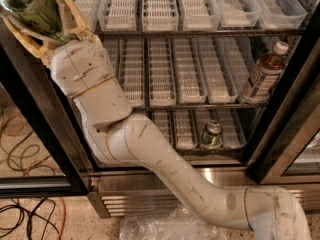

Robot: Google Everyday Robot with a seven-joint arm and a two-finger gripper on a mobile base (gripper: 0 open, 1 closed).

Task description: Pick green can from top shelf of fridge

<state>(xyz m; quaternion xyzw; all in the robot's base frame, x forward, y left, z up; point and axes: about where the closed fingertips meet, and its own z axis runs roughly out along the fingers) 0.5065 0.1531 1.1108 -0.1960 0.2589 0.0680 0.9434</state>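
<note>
The end effector [37, 14] gripped the green can [31, 6] at the upper left, out in front of the fridge [200, 176], beside its top shelf [200, 32].

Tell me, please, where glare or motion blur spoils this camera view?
Camera view: the dark green slim can in the cream two-finger gripper at top left is smeared by motion; glare streaks the stainless steel fridge sill; the white arm is brightly lit.
</note>
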